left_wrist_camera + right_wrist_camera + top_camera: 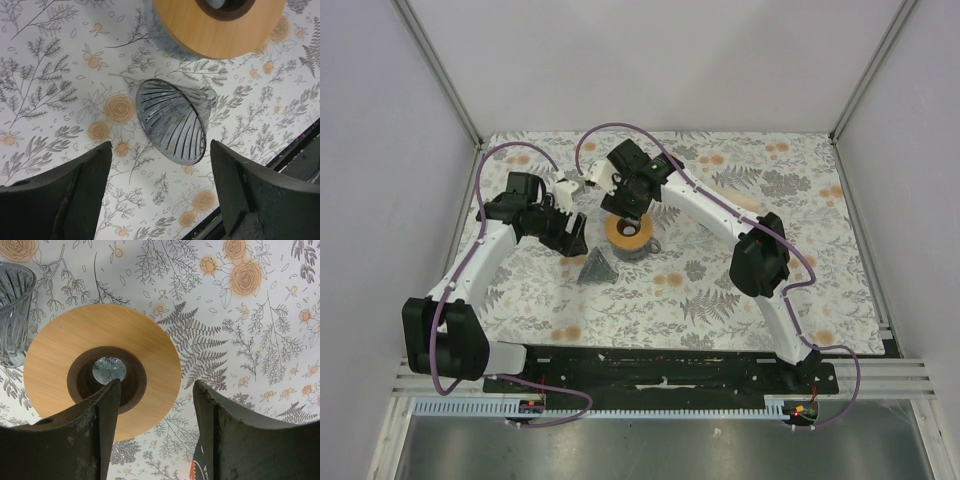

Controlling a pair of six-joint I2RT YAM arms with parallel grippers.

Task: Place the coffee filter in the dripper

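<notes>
Two black grippers stand spread, and neither pinches anything. The right gripper (156,385) hangs directly over the round orange-tan wooden dripper (145,340), fingers wide apart. One fingertip covers the 6 o'clock edge of the dripper's dark centre hole, through which a bit of glass shows. In the top view the dripper sits near the middle of the white floral-printed table cover (740,300), atop a clear glass vessel (642,248). The left gripper (160,150) is at the dripper's 9 o'clock, jaws wide. It looks down on a smoky-grey ribbed transparent cone (172,122), which lies on its side at the dripper's 7 o'clock, just apart from it. I cannot pick out the white paper coffee filter in any view.
</notes>
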